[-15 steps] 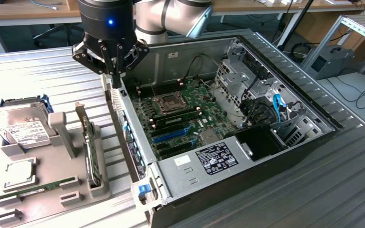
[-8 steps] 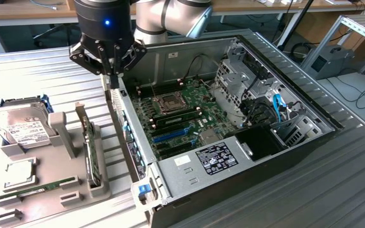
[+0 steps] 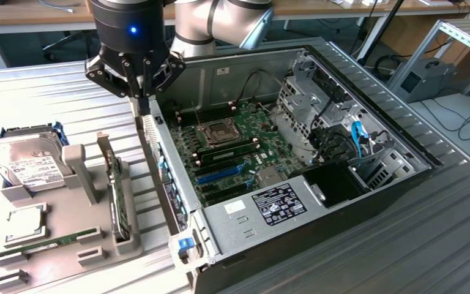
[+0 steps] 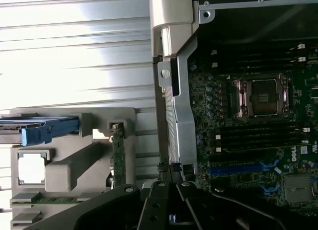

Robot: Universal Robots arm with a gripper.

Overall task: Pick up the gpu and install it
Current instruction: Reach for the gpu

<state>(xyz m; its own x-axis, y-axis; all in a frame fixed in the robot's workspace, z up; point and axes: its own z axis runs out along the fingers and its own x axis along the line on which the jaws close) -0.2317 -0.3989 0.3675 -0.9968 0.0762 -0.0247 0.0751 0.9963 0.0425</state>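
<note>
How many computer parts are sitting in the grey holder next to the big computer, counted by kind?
Hard drive: 1
Processor chip: 1
Memory stick: 1
gpu: 1
Total: 4

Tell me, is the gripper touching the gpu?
Apart. The exterior view shows the gripper over the computer case wall, the gpu standing in the grey holder, well clear.
</note>
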